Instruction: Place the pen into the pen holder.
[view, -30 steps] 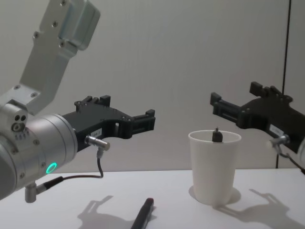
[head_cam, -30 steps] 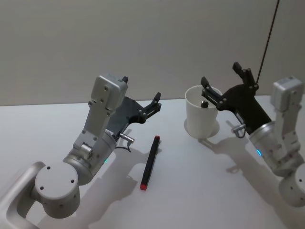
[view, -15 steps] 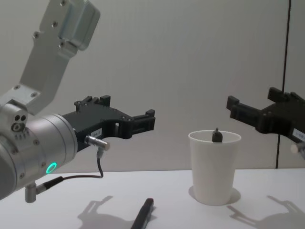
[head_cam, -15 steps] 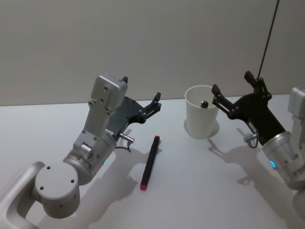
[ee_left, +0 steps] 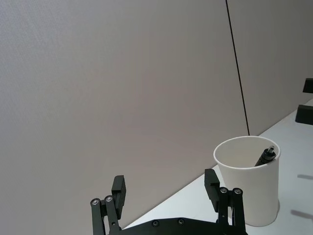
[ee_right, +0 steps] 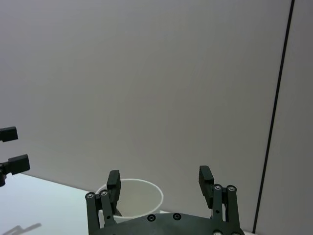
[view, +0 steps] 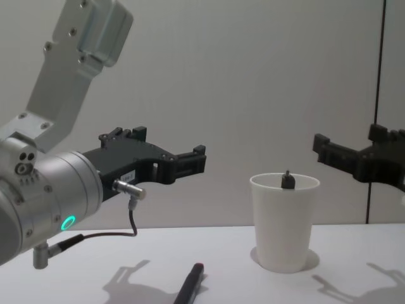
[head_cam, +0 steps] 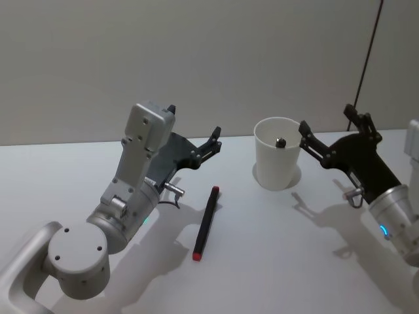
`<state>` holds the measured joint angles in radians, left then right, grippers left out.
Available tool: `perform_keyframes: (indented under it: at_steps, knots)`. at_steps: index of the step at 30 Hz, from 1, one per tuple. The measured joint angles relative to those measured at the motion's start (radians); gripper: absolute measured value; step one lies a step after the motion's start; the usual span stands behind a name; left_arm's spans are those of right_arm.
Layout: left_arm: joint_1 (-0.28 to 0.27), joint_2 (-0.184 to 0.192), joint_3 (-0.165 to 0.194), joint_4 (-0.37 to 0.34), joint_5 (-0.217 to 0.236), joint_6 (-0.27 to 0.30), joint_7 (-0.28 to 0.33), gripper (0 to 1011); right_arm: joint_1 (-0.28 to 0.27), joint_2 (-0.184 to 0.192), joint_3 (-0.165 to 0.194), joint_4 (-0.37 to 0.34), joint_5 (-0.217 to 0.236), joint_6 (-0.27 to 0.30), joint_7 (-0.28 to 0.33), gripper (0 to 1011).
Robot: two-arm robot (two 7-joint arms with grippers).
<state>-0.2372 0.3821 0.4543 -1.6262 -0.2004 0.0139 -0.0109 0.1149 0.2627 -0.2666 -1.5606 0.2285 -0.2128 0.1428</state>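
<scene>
Right gripper [ee_right: 159,176] hangs just beside the cup [head_cam: 276,163], on the robot's right side, about rim height. Fingers are spread wide with nothing between them. It touches neither the rim nor the wall, so as I read it it's clear of the cup and won't tip it.

A pen [ee_left: 266,155] is inside the cup. It leans against the inner wall with its dark end poking up near the rim. The lean makes sense: the cup is much wider than the pen, so the pen rests on the wall instead of standing straight. The cup sits upright on the table [head_cam: 275,261].

A second pen [head_cam: 205,222], black with a red end, lies flat on the table between the left arm and the cup. It is well apart from the cup, and nothing is touching it.

Left gripper [ee_left: 165,182] is held above the table near the far end of that second pen and points toward the cup. Its fingers are also spread and it is empty. It looks parked rather than mid-grasp, since it sits well above the pen.

My read is that the task looks done for the pen in the cup. I can't tell whether the one on the table is meant to go in too. If it is, the left gripper is the closer one, and it would need to drop and line up with the pen's length first.
</scene>
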Motion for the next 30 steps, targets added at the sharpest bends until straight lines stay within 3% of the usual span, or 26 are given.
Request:
perform_keyframes:
  at_steps: [15,23,30]
  knots:
    - [0.000,0.000,0.000,0.000,0.000,0.000,0.000,1001,-0.106,0.062,0.034,-0.170,0.049,0.203,-0.063,1001]
    - [0.000,0.000,0.000,0.000,0.000,0.000,0.000,1001,-0.128,0.074,0.041,-0.204,0.059,0.244,-0.076,1001]
    - [0.000,0.000,0.000,0.000,0.000,0.000,0.000,1001,-0.130,0.075,0.042,-0.206,0.060,0.247,-0.077,1001]
